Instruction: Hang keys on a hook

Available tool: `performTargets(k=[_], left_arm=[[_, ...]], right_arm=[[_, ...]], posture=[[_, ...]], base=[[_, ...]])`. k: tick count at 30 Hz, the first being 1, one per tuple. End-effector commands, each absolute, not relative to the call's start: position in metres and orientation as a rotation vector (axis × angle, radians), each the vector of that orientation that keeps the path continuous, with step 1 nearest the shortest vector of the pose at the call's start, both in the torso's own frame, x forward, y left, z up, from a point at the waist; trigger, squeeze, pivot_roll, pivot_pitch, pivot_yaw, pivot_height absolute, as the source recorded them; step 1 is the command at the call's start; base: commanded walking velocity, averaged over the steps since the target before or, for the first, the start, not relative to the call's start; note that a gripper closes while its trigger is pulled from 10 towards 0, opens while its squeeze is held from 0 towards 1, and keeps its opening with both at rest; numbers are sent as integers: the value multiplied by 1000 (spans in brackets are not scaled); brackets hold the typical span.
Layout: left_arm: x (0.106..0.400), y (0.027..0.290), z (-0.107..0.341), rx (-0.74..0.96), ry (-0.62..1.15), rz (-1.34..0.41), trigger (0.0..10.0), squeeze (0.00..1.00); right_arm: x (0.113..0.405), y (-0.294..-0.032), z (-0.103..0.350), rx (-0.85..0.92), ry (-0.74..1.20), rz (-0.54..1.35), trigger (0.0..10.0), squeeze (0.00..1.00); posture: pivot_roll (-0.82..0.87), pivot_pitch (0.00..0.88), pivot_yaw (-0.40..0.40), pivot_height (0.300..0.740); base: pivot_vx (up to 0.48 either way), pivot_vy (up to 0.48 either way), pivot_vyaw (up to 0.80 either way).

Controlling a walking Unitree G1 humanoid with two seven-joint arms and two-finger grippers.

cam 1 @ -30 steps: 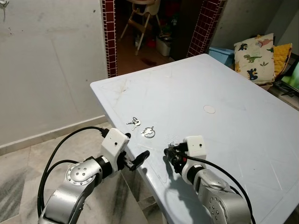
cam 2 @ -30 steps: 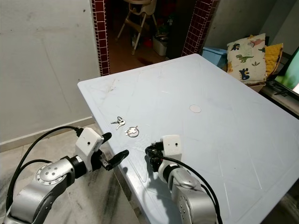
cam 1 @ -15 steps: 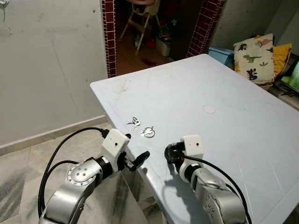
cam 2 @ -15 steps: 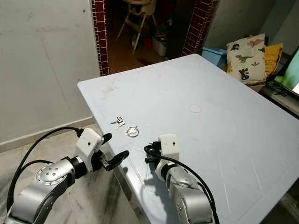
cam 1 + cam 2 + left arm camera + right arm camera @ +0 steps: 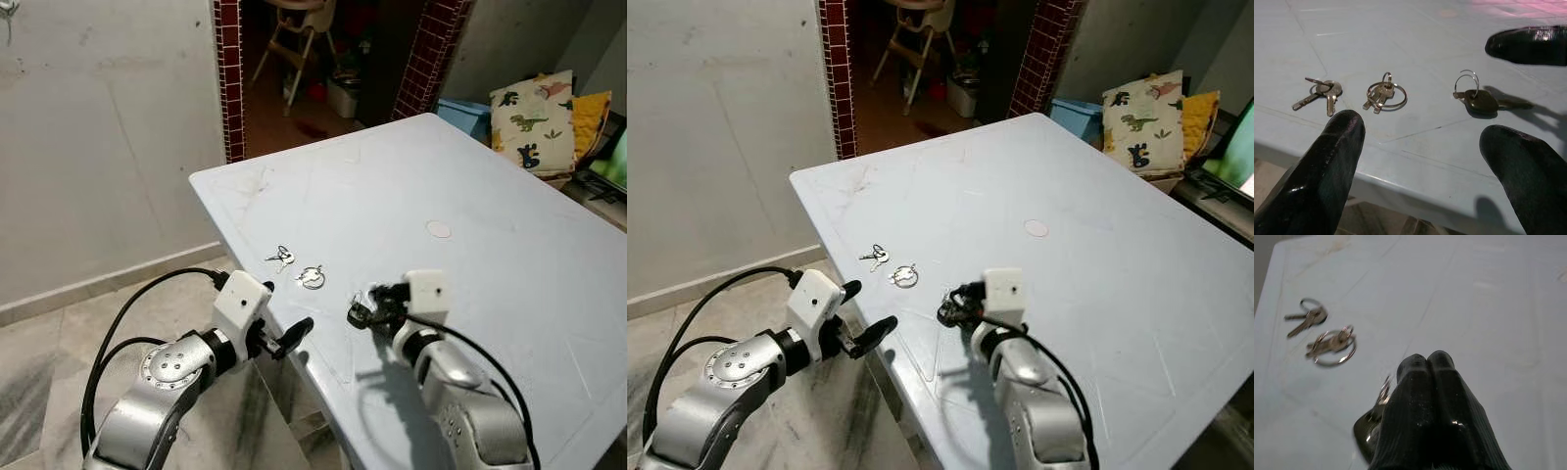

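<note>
Three sets of keys lie near the front left corner of the pale blue table (image 5: 470, 176): two small keys (image 5: 281, 258), a ring with keys (image 5: 312, 277), and a black-headed key with a ring (image 5: 1478, 102). My right gripper (image 5: 359, 313) is shut, with its tips just over the black-headed key (image 5: 1367, 428), which rests on the table in the left wrist view. My left gripper (image 5: 1425, 161) is open at the table's edge, facing the three sets, with nothing between its fingers (image 5: 1327, 161). A small hook-like fixture (image 5: 8, 8) sits high on the grey wall at far left.
Behind the table, a doorway edged in red brick (image 5: 229, 78) leads to a room with a high chair (image 5: 294, 29). A blue box (image 5: 465, 113) and dinosaur-print cushions (image 5: 534, 117) stand at the back right. Tiled floor (image 5: 39, 372) lies to the left.
My right wrist has swung to the right and risen a little, while its fingertips stay by the black-headed key. The left arm and the other keys have not moved.
</note>
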State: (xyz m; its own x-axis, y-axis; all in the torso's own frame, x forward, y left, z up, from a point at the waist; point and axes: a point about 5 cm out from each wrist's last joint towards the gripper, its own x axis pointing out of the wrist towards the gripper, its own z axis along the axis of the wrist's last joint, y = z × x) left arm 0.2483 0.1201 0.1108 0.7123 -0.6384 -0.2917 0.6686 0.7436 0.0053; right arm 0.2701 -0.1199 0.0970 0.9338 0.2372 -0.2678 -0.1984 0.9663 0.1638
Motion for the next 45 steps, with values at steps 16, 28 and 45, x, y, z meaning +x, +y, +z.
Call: performTargets(k=[16, 28, 45], left_arm=[[245, 117, 111, 110, 299, -762, 10000, 0], [237, 130, 103, 112, 356, -760, 10000, 0], [238, 129, 103, 116, 349, -760, 10000, 0]], right_arm=[[263, -106, 89, 157, 330, 270, 10000, 1000], [270, -100, 81, 142, 369, 230, 10000, 1000], [273, -89, 77, 127, 401, 258, 0, 0]], posture=[[114, 0, -103, 740], [138, 0, -99, 740], [141, 0, -100, 740]], base=[[0, 0, 0], [0, 0, 0], [0, 0, 0]])
